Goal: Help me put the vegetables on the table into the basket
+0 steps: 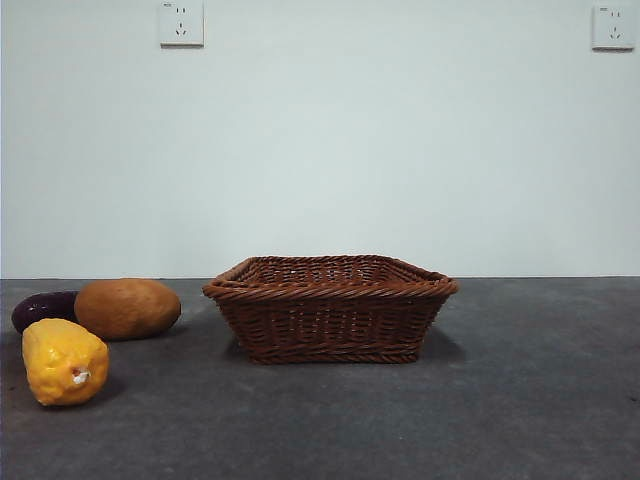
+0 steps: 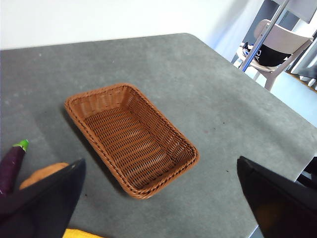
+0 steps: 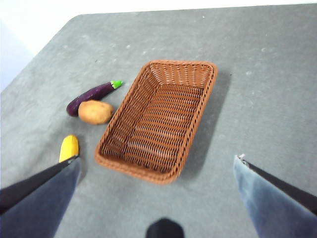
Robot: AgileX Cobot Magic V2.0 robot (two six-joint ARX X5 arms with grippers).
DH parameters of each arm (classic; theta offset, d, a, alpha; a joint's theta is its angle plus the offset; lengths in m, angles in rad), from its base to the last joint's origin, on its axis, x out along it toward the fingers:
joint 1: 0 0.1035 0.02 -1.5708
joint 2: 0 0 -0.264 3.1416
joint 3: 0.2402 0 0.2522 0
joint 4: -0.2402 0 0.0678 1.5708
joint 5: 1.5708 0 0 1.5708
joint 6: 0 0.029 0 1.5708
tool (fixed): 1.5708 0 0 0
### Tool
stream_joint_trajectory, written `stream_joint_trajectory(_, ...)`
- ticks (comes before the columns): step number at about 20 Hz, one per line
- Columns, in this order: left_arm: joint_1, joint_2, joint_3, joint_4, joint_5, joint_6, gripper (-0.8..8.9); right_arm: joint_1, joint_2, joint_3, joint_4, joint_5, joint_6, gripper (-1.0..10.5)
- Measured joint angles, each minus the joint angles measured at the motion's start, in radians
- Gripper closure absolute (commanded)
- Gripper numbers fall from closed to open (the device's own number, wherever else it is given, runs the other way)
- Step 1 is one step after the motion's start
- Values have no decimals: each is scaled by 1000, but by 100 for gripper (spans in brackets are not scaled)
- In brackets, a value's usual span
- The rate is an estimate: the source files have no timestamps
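A dark brown wicker basket [image 1: 330, 308] stood empty near the middle of the dark grey table [image 1: 500, 400], its braided rim and flared sides plain in the front view. All 3 vegetables lay on the table off one side of the basket, none of them inside it. The tan-brown potato [image 1: 127, 308] rested nearest the basket but apart from it; the dark purple eggplant [image 1: 42, 308] lay just behind the potato and against it, its green stem visible in the wrist views; the lumpy yellow vegetable [image 1: 64, 361] sat apart from the pair, closer to the front camera. Neither arm appeared in the front view. The left gripper [image 2: 161, 198] hung high above the table with its 2 black jaws spread wide and nothing between them, the basket framed in the gap and the potato partly hidden behind one jaw. The right gripper [image 3: 156, 193] hung likewise above the table, jaws wide apart and holding nothing. 2 white wall sockets [image 1: 181, 22] sat high on the pale wall behind, and a chair [image 2: 277, 47] stood beyond the table's far corner.
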Motion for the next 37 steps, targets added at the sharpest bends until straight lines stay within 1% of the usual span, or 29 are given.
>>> stream_joint_trajectory(3, 0, 37, 0, 3, -6, -41, 130, 14, 187, 89, 0, -11, 11, 317)
stream_joint_trajectory(7, 0, 109, 0, 3, -27, -60, 131, 76, 453, 234, 0, -8, 14, 317)
stream_joint_trajectory(13, 0, 155, 0, 5, -29, -68, 131, 164, 797, 405, -19, 67, 16, 318)
stream_joint_trajectory(15, 0, 155, 0, 5, -29, -68, 131, 186, 873, 420, -24, 116, 16, 320)
stream_joint_trajectory(17, 0, 155, 0, 5, -29, -68, 131, 200, 929, 430, -22, 161, 15, 321)
stream_joint_trajectory(21, 0, 155, 0, 5, -29, -68, 130, 204, 1016, 443, 38, 169, 23, 322)
stream_joint_trajectory(23, 0, 155, 0, 5, -29, -68, 131, 204, 1054, 444, 64, 188, 33, 324)
stream_joint_trajectory(26, 0, 155, 0, 5, -29, -68, 131, 203, 1109, 444, 100, 193, 37, 419)
stream_joint_trajectory(30, 0, 155, 0, 5, -29, -68, 130, 208, 1136, 444, 142, 192, 44, 421)
stream_joint_trajectory(32, 0, 155, 0, 5, -30, -68, 131, 209, 1136, 444, 171, 202, 57, 518)
stream_joint_trajectory(33, 0, 155, 0, 5, -38, -68, 131, 209, 1136, 444, 182, 204, 63, 545)
stream_joint_trajectory(37, 0, 155, 0, 3, -49, -67, 131, 209, 1137, 444, 191, 212, 80, 542)
